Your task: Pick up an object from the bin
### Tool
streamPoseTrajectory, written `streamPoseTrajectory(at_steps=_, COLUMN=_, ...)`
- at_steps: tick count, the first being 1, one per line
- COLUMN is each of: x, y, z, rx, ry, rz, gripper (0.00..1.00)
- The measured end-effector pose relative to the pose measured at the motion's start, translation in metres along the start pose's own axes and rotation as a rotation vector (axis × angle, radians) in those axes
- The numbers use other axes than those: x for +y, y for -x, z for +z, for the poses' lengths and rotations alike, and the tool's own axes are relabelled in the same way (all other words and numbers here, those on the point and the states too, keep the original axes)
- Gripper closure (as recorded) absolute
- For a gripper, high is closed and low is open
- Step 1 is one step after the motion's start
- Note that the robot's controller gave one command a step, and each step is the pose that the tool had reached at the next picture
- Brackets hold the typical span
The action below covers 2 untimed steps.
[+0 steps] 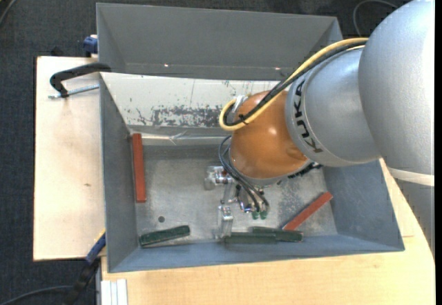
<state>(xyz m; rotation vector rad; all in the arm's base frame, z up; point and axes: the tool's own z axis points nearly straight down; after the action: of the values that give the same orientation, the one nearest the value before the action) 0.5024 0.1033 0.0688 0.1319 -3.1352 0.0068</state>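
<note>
Bin: we look down into a grey metal bin [114, 179]. We read its floor like a clock, with 12 at the far wall.
Left red stick: the left red stick [139, 167] lies at 9 o'clock, flat beside the left wall, and runs from 12 toward 6.
Short green stick: the short green stick [164, 235] lies at 7 o'clock, near the front wall.
Dot: a small dark dot [161, 220] sits just beside it, on its 12 side.
Gripper: the gripper [224, 223] is at 6 o'clock, low in the bin and close to the front wall.
Jaws: we cannot tell how wide they are, or if they have hold of anything.
Long green stick: the long green stick [266, 235] lies at 5 o'clock along the front wall. Its left end is right by the gripper. We cannot tell if they touch.
Orange cover: the orange cover [266, 145] sits on the wrist, on the gripper's 1 o'clock side.
Right red stick: the right red stick [308, 211] lies at 4 o'clock, slanted, with its far end toward 2.
Arm: the big grey arm [376, 100] comes in from 2 o'clock.
</note>
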Motion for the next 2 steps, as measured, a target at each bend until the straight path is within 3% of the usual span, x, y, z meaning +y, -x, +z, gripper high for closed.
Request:
streamPoseTrajectory(at_steps=1, x=-0.06, y=-0.007, z=-0.053, rx=-0.012, ry=0.001, rz=-0.317, gripper=0.0)
streamPoseTrajectory(at_steps=2, x=-0.181, y=0.015, z=-0.005, rx=-0.011, ry=0.001, rz=-0.465, gripper=0.0)
